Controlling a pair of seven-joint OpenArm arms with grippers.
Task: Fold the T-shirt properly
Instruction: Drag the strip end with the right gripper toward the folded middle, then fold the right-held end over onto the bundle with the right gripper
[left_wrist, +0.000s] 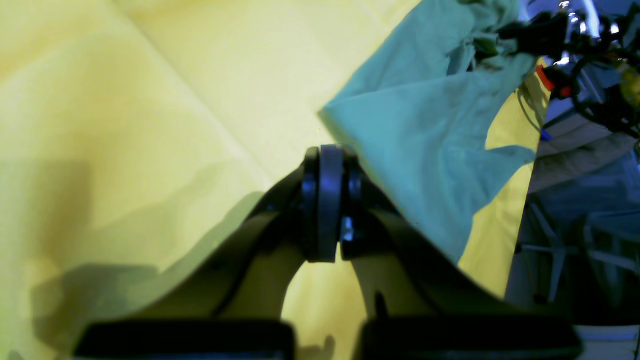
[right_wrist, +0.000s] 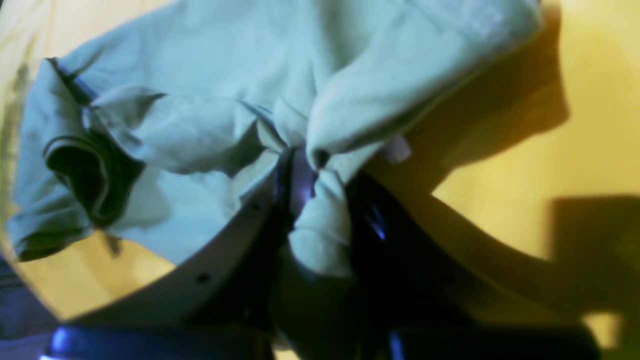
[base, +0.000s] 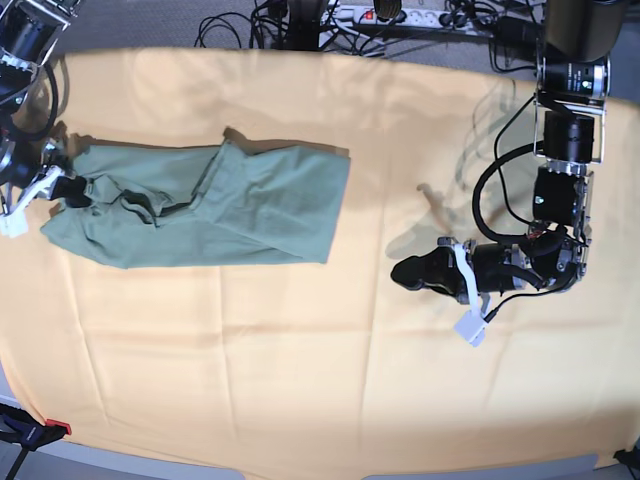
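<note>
The right gripper (right_wrist: 310, 200) is pinched on a bunched fold of the T-shirt (base: 210, 215), probably to drag that end straight. The shirt lies crumpled lengthwise on the yellow-orange cloth (base: 330, 380), toward the table's left in the base view (1 hem reaches mid-table). The left gripper (left_wrist: 327, 200), jaws closed and empty, waits well apart. Bare cloth surrounds the shirt, leaving room to spread it.
</note>
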